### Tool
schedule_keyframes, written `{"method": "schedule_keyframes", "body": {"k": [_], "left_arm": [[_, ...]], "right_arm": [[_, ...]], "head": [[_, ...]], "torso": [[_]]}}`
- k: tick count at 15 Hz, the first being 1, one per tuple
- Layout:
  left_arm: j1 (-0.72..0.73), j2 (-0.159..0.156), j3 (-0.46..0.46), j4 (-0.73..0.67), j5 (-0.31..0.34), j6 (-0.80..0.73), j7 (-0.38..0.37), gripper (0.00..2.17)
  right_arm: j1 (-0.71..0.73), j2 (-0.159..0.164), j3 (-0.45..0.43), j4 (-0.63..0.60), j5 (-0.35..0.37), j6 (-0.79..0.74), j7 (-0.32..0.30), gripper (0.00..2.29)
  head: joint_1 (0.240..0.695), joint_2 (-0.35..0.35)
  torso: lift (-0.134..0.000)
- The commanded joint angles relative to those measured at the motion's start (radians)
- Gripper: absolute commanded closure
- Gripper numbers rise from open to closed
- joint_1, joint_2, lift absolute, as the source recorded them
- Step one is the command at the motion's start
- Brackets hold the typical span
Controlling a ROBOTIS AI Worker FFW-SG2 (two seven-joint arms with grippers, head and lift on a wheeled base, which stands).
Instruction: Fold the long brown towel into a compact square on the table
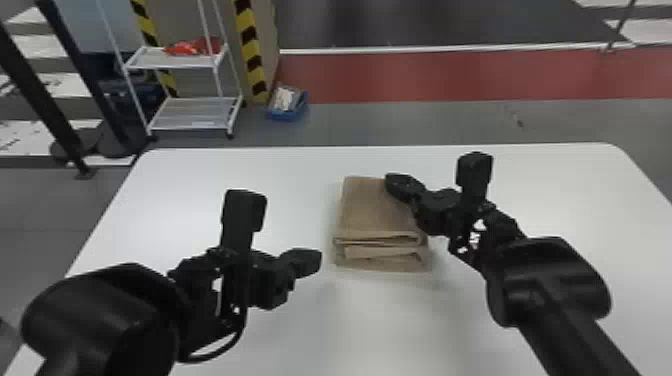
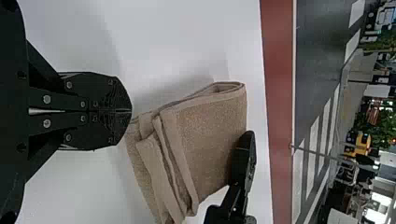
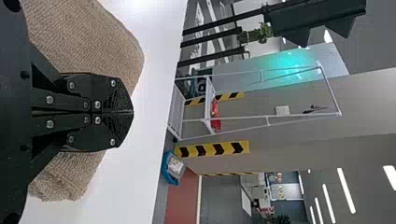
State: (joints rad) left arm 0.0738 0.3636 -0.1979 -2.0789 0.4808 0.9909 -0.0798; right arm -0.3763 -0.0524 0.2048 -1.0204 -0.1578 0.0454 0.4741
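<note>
- Head view: a brown towel lies on the white surface, between the left tool and the right tool. It's already a thick folded stack, with the layered edges facing the robot.
- Head view: the left tool is just beside the towel's near left part, with a little gap between them. The right tool comes over the towel's right side, its tip at the far right corner.
- Head view: past the left tool, beyond the surface, I see a white rack with something red on it, and a blue bin on the floor.
- Left wrist view: the left tool is closed, its 2 fingers pressed together with nothing between. The towel lies just past its fingertips, and the right tool is at the towel's far side.
- Right wrist view: the right tool is closed too, 2 fingertips together and no cloth between. The towel lies beneath it, showing to either side; I can't tell whether they touch.
</note>
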Motion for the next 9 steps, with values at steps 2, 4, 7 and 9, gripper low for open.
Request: {"method": "schedule_keyframes", "body": {"k": [2,4,7,9], "left_arm": [[0.009,0.000,0.003,-0.012,0.001,-0.001,0.000,2.00],[0.018,0.000,0.012,-0.017,0.001,-0.001,0.000,2.00],[0.018,0.000,0.012,-0.018,-0.001,-0.001,0.000,2.00],[0.017,0.000,0.012,-0.020,-0.001,-0.001,0.002,2.00]], "right_arm": [[-0.043,-0.001,-0.001,0.085,0.041,-0.018,0.043,2.19],[-0.072,-0.004,-0.001,0.158,0.049,-0.068,0.078,2.19],[-0.089,-0.007,-0.001,0.195,0.055,-0.098,0.129,2.19],[-0.095,-0.014,-0.001,0.197,0.063,-0.098,0.172,2.19]], "head": [[0.695,0.056],[0.695,0.055],[0.695,0.058],[0.695,0.060]], "torso": [[-0.128],[-0.128],[-0.128],[-0.128]]}}
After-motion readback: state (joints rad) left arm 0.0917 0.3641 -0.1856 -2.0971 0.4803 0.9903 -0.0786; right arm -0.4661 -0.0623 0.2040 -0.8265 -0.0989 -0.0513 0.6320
